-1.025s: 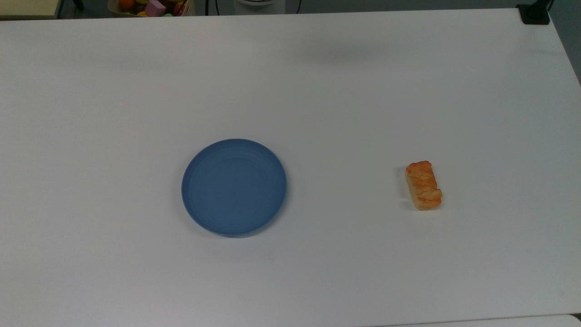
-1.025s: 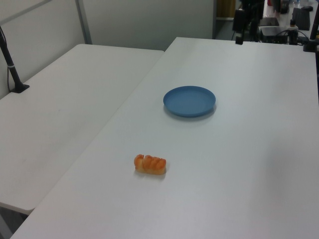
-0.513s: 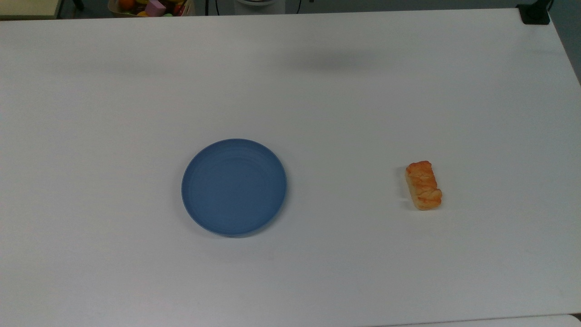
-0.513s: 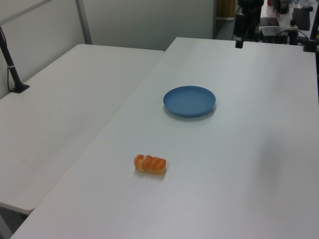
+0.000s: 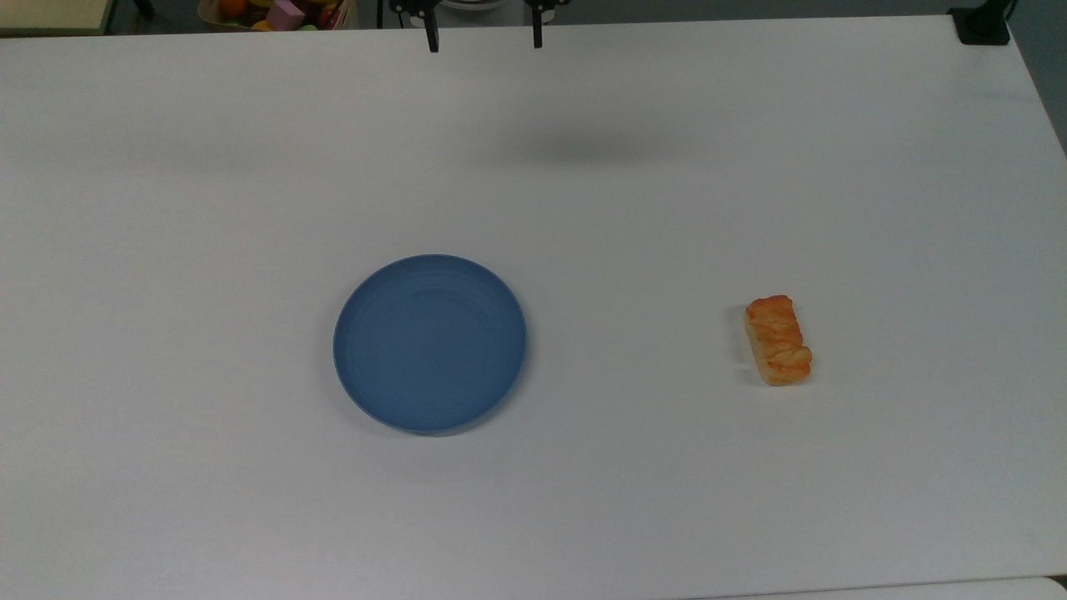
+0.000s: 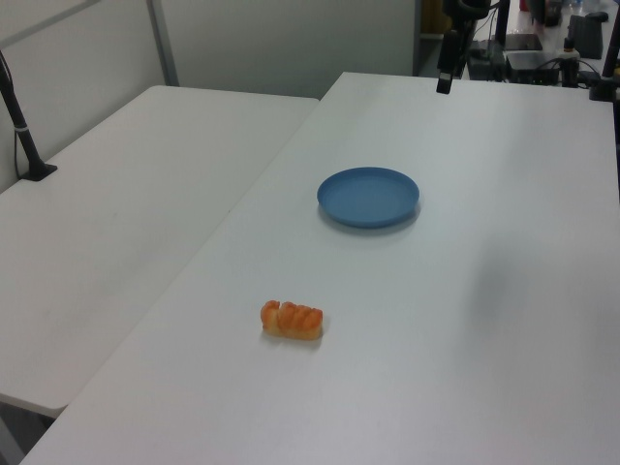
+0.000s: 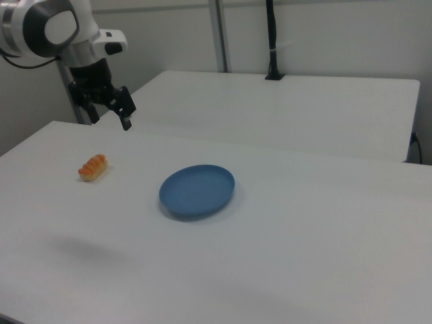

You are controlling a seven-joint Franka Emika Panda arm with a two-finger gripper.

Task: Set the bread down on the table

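Bread (image 5: 778, 340) is seen lying on the table (image 5: 667, 208), at 3 o'clock from the plate (image 5: 429, 343).
The gripper (image 5: 483, 37), cut off at the top view's upper edge, is held empty, fingers (image 5: 431, 40) apart.

White arm (image 7: 47, 27) up there, rounded glossy shells with a big grey disc capping the joint. A small white box with a dark face juts off the wrist. Below it, the hand (image 7: 116, 111) is all black, blocky in the body, with two thin dark fingers (image 5: 431, 37), slim and straight like prongs.
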